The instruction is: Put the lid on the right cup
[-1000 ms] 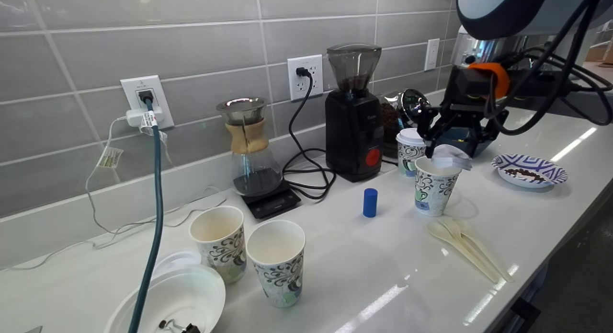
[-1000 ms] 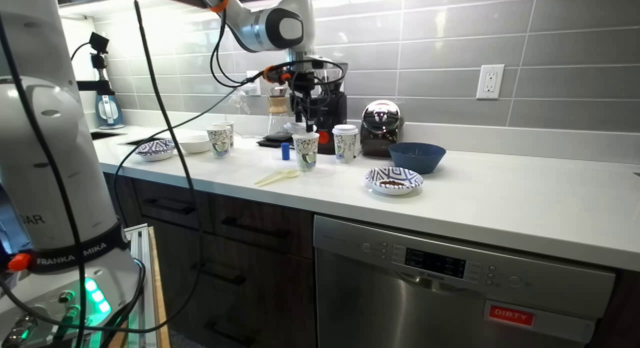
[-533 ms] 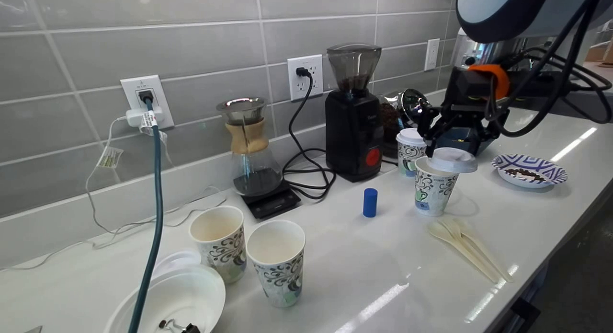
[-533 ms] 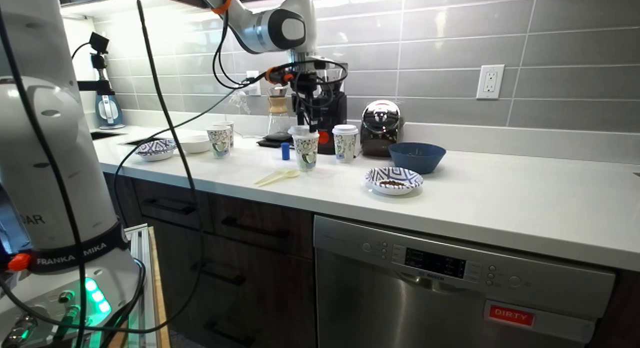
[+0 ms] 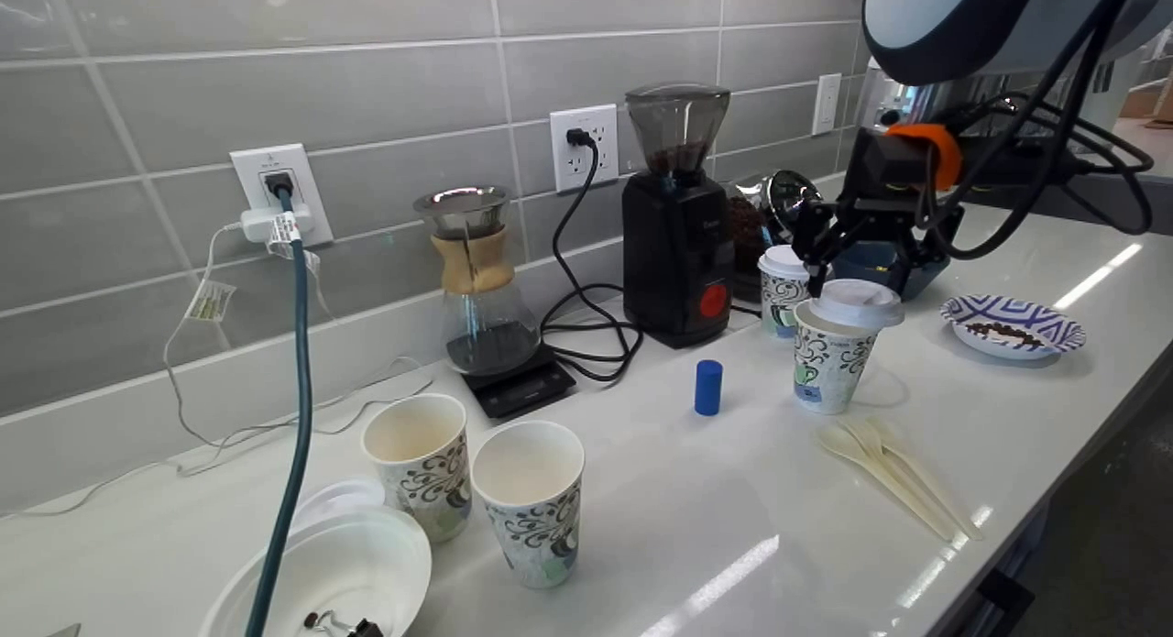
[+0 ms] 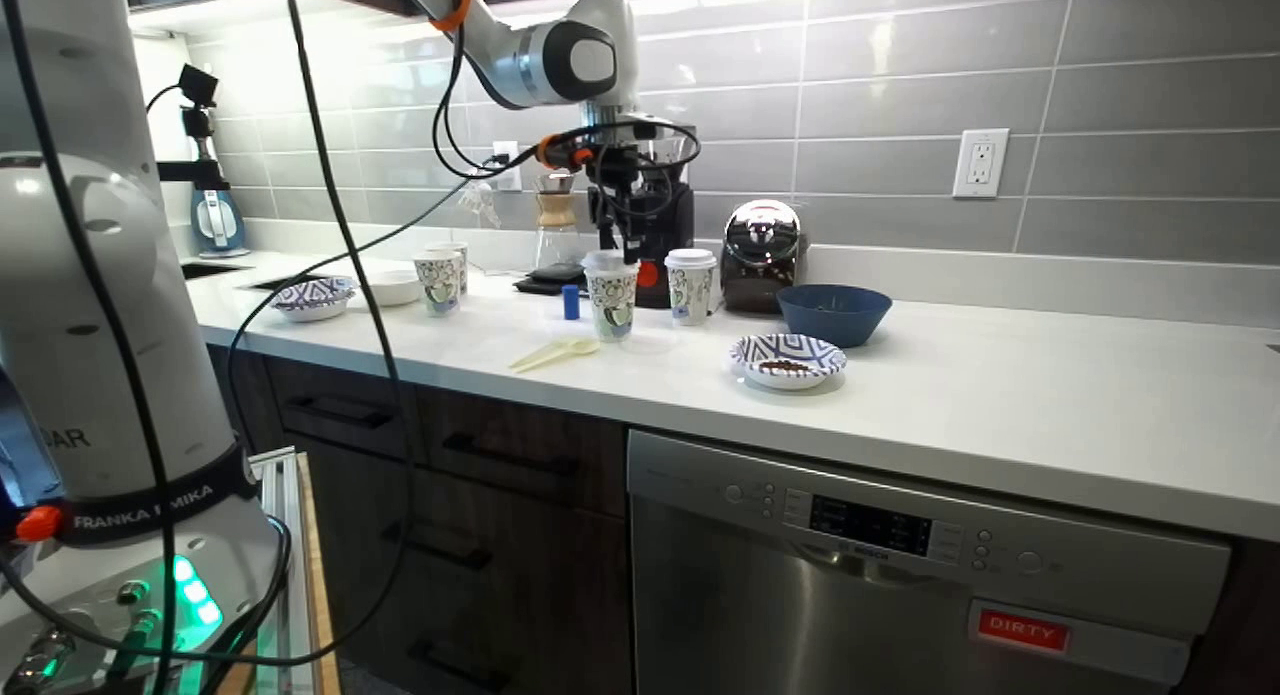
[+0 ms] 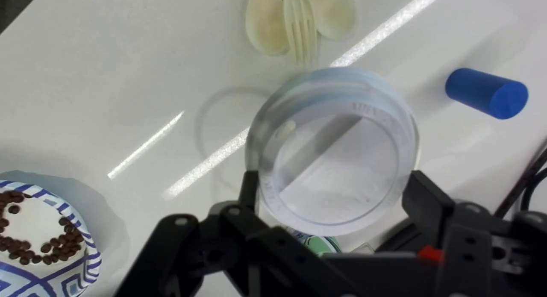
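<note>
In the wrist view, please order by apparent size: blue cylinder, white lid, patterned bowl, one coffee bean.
1. White lid and patterned bowl: unsure which is larger, the picture's edge cuts off the bowl
2. Blue cylinder
3. Coffee bean

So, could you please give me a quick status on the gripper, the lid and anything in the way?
Gripper spread across the lid, grip unclear. Lid off-centre over the target cup, not seated. Lidded cup nearby, nothing visibly blocking.
</note>
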Robot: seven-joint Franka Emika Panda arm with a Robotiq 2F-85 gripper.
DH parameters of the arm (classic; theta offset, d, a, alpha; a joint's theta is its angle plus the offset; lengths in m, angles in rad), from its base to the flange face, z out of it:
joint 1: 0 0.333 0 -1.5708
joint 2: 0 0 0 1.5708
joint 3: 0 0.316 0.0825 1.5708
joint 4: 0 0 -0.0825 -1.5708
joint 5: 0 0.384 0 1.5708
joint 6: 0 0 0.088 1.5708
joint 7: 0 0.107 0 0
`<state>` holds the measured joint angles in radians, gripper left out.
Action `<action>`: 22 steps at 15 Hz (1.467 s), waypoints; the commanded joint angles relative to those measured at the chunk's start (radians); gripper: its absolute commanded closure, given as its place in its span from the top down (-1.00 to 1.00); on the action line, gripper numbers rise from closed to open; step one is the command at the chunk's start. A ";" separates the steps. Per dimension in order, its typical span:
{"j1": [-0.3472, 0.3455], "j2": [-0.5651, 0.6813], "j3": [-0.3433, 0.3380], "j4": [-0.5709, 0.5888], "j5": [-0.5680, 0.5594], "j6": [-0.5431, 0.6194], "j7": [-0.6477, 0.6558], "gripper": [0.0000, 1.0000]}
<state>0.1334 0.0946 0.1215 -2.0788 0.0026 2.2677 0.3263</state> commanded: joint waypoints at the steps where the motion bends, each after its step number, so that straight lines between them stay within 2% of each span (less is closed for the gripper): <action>1: 0.014 0.027 0.002 0.032 -0.023 0.001 0.013 0.77; 10: 0.032 0.044 0.004 0.046 -0.035 0.003 0.015 0.74; 12: 0.032 0.038 0.003 0.047 -0.040 -0.004 0.018 0.77; 15: 0.032 0.025 0.001 0.049 -0.053 -0.022 0.031 1.00; 22: 0.005 0.022 -0.006 0.040 0.022 -0.020 -0.029 1.00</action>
<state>0.1482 0.1223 0.1219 -2.0409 -0.0117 2.2628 0.3245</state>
